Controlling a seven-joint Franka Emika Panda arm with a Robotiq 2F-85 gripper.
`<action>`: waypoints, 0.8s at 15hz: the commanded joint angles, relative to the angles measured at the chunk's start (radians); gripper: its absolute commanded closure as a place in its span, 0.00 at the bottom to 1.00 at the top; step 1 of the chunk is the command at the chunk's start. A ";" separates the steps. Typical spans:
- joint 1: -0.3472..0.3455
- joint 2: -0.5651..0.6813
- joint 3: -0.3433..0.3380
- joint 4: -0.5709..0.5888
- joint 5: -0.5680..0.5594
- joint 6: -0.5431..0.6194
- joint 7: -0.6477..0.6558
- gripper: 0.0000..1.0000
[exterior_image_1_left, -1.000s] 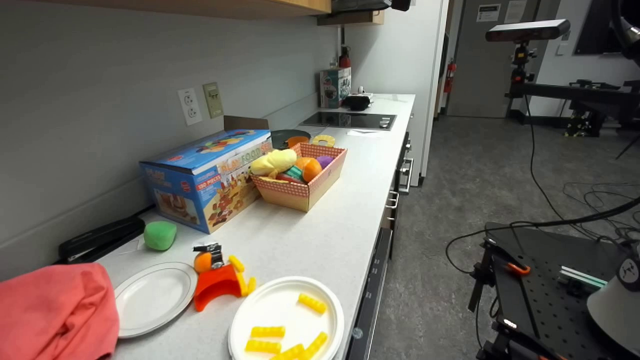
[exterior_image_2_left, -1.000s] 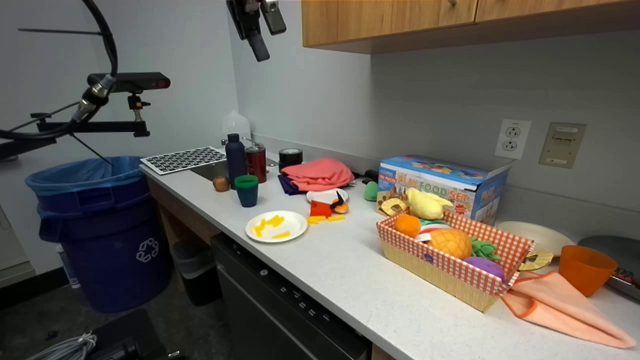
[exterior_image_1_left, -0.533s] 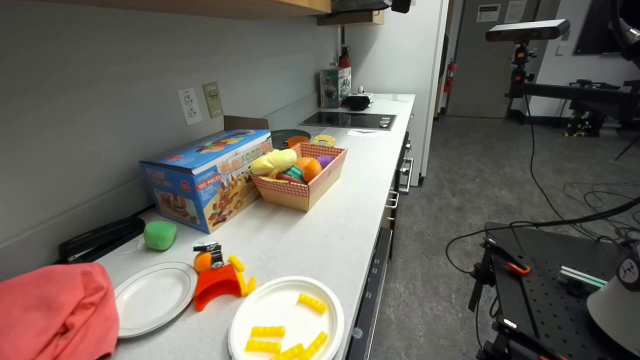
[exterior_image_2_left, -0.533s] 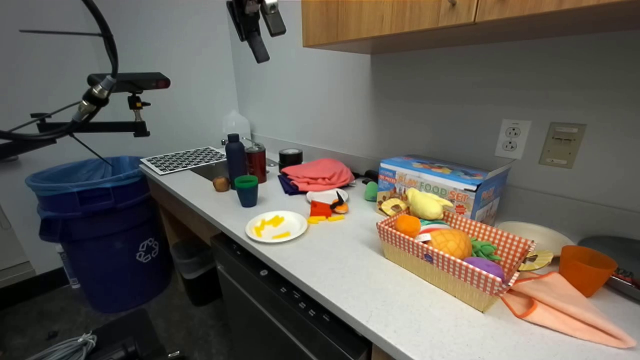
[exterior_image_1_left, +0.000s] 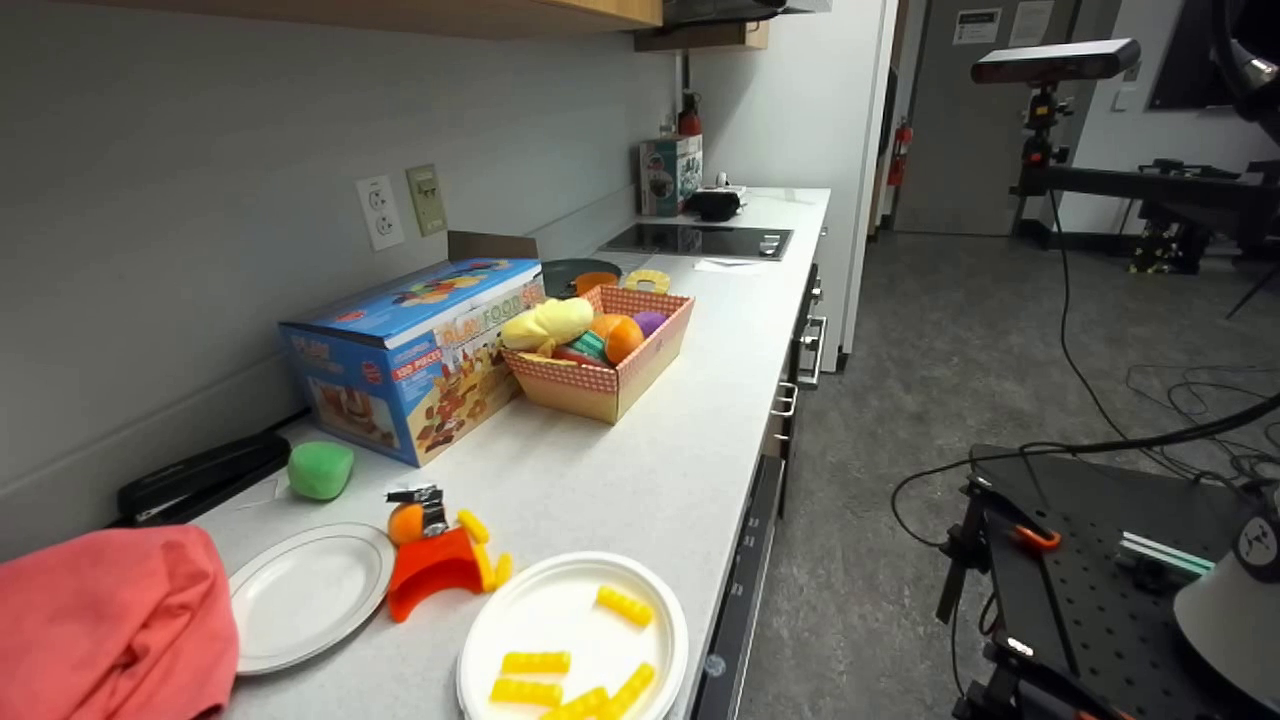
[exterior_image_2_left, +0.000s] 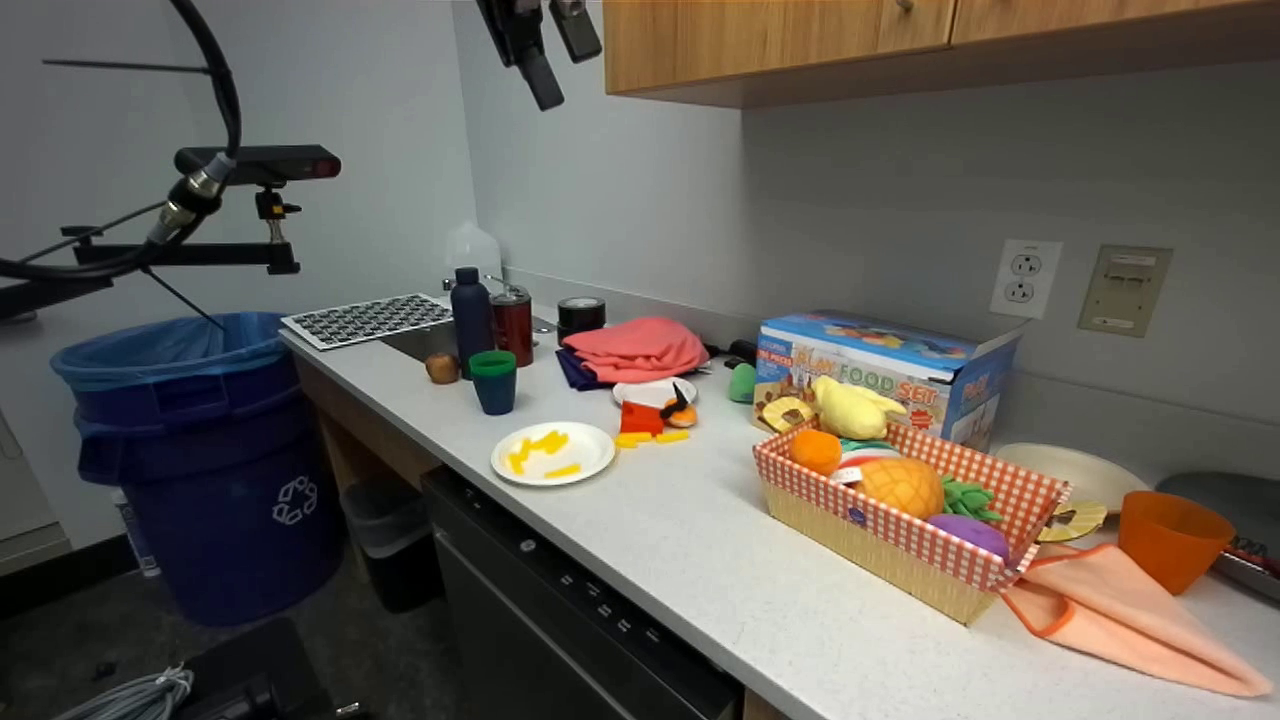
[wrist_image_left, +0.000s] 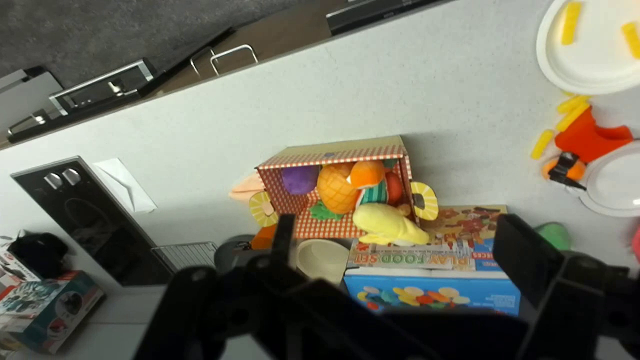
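My gripper (exterior_image_2_left: 567, 72) is high above the counter, beside the wall cabinet, its fingers apart and empty. In the wrist view my open fingers (wrist_image_left: 395, 222) frame the scene below and touch nothing. Under them stands a red-checked basket (wrist_image_left: 330, 152), also in both exterior views (exterior_image_1_left: 570, 390) (exterior_image_2_left: 850, 540). It holds a yellow plush banana (wrist_image_left: 387, 224), a pineapple (wrist_image_left: 336, 187), an orange ball (wrist_image_left: 367, 173) and a purple item (wrist_image_left: 300, 180). A blue play food box (wrist_image_left: 435, 285) stands beside it. A white plate (exterior_image_2_left: 600, 455) bears several yellow fries.
A wall cabinet (exterior_image_2_left: 780, 50) hangs over the counter. A red fry holder (exterior_image_1_left: 430, 570), small plate (exterior_image_1_left: 310, 600), pink cloth (exterior_image_1_left: 110, 620) and green block (exterior_image_1_left: 320, 470) lie near the plate. A dark bottle (exterior_image_2_left: 472, 320), green-and-blue cup (exterior_image_2_left: 494, 385) and orange cup (exterior_image_2_left: 1170, 540) stand upright.
In an exterior view my gripper has moved right and slightly up, towards the cabinet. A dark part at the top edge of an exterior view has left it. The things on the counter have not moved.
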 joint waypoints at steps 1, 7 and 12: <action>-0.032 0.015 -0.048 0.028 0.031 0.128 -0.012 0.00; -0.094 0.044 -0.111 0.068 0.035 0.317 -0.013 0.00; -0.131 0.035 -0.115 0.054 0.034 0.392 -0.026 0.00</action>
